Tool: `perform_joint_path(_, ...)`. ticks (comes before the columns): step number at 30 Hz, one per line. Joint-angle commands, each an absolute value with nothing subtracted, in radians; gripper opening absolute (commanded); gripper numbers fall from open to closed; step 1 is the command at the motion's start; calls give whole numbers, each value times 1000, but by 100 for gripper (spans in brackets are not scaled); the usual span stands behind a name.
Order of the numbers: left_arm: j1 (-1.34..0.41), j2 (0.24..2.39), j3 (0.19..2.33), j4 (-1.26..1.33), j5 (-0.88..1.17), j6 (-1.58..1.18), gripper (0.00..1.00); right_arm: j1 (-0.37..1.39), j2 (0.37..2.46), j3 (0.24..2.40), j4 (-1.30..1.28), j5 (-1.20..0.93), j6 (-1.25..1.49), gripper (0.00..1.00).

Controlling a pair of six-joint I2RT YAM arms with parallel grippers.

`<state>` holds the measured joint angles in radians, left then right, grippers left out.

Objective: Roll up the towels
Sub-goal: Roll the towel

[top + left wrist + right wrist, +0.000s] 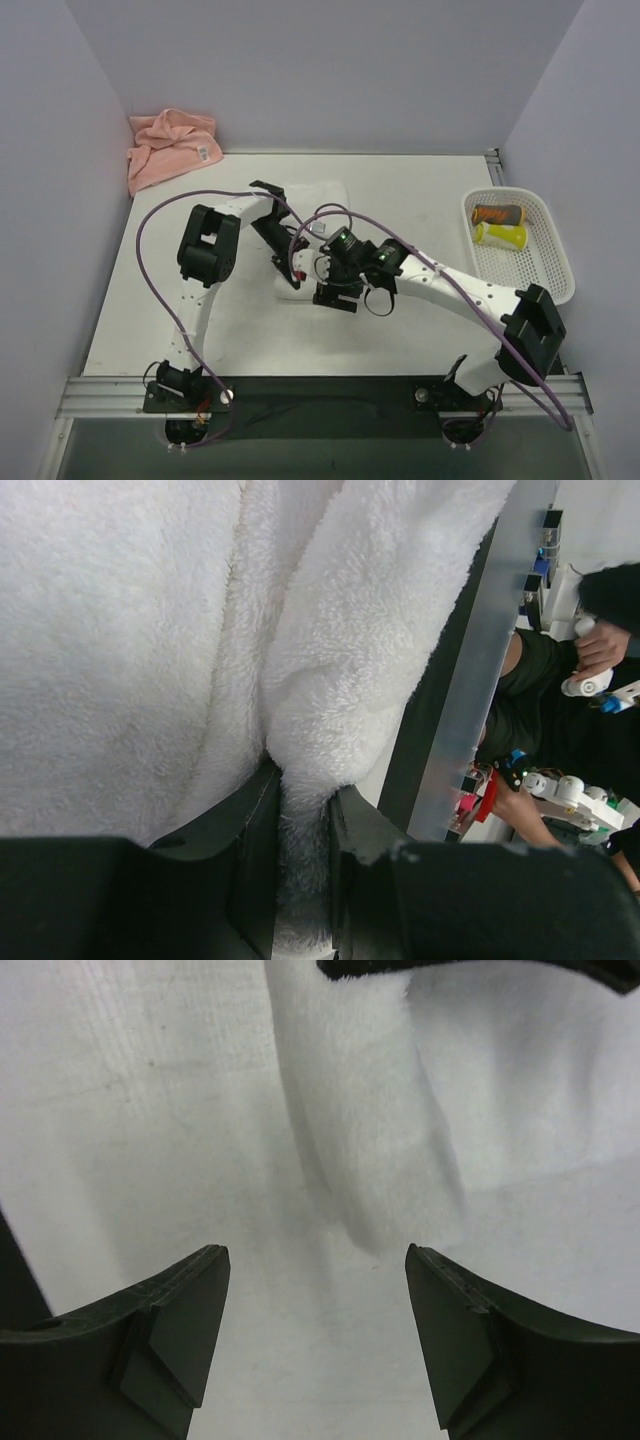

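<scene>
- The left gripper (305, 815) is pinching a raised fold of the white towel (120, 630) between nearly closed fingers, probably anchoring it for rolling.
- The right gripper (315, 1255) is hovering just above the same towel, mid-table (420, 200), fingers spread wide, gripping nothing.
- The salmon-pink towel (170, 148) is lying crumpled in the far left corner, waiting its turn.

mesh basket (525, 272): right side of table (420, 200) | inside: orange cylinder (498, 214), yellow cylinder (501, 235)
</scene>
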<state>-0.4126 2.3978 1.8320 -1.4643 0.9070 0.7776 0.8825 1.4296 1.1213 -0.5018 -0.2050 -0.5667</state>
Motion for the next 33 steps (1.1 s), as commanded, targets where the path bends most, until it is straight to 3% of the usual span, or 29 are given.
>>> perform_joint_path(1, -402, 2491, 1809, -1473, 667, 790, 0, 943, 1509, 1140, -321, -49, -672, 73)
perform_joint_path(7, -393, 2503, 1825, -1470, 666, 787, 0, 953, 1623, 1057, -180, -34, -776, 72)
perform_joint_path(12, -368, 2502, 1816, -1453, 673, 779, 0, 913, 1695, 1011, -163, -67, -781, 60)
perform_joint_path(13, -356, 2499, 1806, -1450, 678, 776, 0, 905, 1701, 1006, -163, -86, -779, 56)
perform_joint_path(17, -316, 2453, 1761, -1402, 701, 758, 2, 870, 1721, 1020, -205, -220, -746, 18)
perform_joint_path(20, -272, 2387, 1698, -1376, 779, 771, 11, 833, 1761, 1080, -328, -360, -706, 7)
perform_joint_path(25, -181, 2280, 1592, -1364, 1006, 810, 42, 764, 1836, 1195, -492, -555, -644, 1)
perform_joint_path(33, -31, 2131, 1453, -1293, 1238, 775, 53, 749, 1969, 1333, -727, -722, -608, 0)
